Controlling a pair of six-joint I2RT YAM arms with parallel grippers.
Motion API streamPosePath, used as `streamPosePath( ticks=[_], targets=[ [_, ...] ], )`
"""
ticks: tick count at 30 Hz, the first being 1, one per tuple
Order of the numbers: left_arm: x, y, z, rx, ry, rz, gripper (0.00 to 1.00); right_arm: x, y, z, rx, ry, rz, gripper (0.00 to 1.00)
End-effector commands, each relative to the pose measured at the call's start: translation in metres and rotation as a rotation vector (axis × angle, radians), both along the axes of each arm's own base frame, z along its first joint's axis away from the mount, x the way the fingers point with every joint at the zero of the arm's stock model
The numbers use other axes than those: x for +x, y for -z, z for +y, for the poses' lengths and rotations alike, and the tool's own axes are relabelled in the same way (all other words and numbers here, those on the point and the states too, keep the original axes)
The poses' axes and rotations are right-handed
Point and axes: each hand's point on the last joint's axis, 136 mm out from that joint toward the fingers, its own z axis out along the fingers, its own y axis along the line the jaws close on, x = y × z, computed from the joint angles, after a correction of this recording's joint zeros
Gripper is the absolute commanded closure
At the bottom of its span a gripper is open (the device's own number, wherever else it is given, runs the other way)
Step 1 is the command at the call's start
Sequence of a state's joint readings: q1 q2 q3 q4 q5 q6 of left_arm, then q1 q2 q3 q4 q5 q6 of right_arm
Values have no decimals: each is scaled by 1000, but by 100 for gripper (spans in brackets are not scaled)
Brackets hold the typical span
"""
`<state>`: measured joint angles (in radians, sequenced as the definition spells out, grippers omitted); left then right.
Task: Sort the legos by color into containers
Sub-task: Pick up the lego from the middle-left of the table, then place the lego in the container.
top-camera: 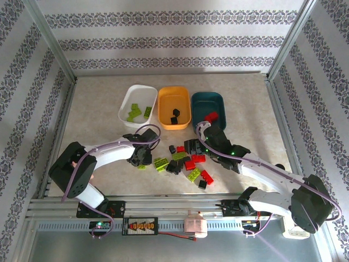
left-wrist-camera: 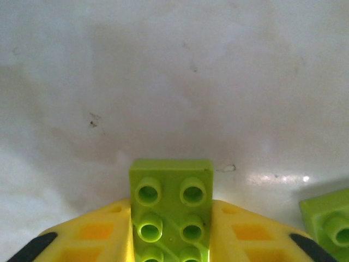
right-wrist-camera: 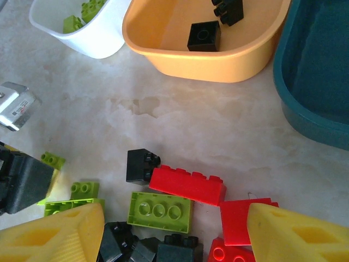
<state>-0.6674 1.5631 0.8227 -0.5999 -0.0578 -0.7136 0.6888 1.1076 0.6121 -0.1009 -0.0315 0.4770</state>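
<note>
Our left gripper (left-wrist-camera: 170, 221) is clamped on a lime green brick (left-wrist-camera: 170, 185), its yellow fingers (left-wrist-camera: 92, 234) pressed against the brick's two long sides with the studs facing the wrist camera. We cannot tell from that view whether the brick has left the table (left-wrist-camera: 174, 82) or rests on it. A second lime piece (left-wrist-camera: 330, 226) lies just beside it on the right. From above, this gripper sits at the left edge of the loose pile (top-camera: 185, 161) of lime, red and black bricks, near the middle of the table and short of the trays. We judge the step in hand to be the pick of a green brick, with the carry not yet made. The white tray (top-camera: 139, 94) already holds lime bricks (top-camera: 136, 112), the orange-yellow tray (top-camera: 173, 98) holds black ones (top-camera: 175, 115), and the dark teal tray (top-camera: 207, 102) holds red ones (top-camera: 211, 116), so the next move calls for lifting clear of the neighbouring pieces, travelling forward to the white tray and releasing inside its rim. Our right gripper (right-wrist-camera: 175, 218) hangs over the pile with its fingers spread wide and nothing between them; a long red brick (right-wrist-camera: 188, 184) lies just ahead of it.
</note>
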Motion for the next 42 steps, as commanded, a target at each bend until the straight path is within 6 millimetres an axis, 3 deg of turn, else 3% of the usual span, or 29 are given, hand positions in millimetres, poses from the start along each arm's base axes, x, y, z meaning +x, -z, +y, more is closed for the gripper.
streamPosePath(
  ticks=[1,7,10,15,18,21,24,28,30,33,36,39,42],
  targets=[
    [-9,7,-6,-4,51,25,73,2,-1,-1,24,16,-3,30],
    [11,-31,-5,-44,22,-133,80,3,-3,-2,30,21,-9,30],
    [33,-68,-2,-77,-10,-271,81,4,-3,-3,33,25,-8,30],
    [89,-145,17,-94,-76,-541,78,4,-4,-2,36,26,-5,30],
    [128,-167,34,-86,-126,-620,77,3,-4,-2,37,24,0,30],
    [167,-171,46,-86,-165,-662,76,2,-2,-2,39,27,11,30],
    [203,-158,56,-77,-197,-647,75,-1,-2,-3,40,26,19,30],
    [236,-140,54,-73,-193,-615,71,-5,-3,-7,30,29,21,30],
    [246,-130,54,-60,-195,-601,62,-7,-4,-11,25,35,21,30],
    [254,-122,56,-57,-196,-584,44,-10,-7,-16,18,44,15,29],
    [252,-127,52,-92,-189,-583,29,-11,-8,-19,7,48,13,29],
    [241,-145,42,-193,-184,-621,24,-10,-8,-19,3,49,12,28],
    [214,-164,26,-297,-150,-650,21,-9,-5,-16,2,41,29,28]
  ],
)
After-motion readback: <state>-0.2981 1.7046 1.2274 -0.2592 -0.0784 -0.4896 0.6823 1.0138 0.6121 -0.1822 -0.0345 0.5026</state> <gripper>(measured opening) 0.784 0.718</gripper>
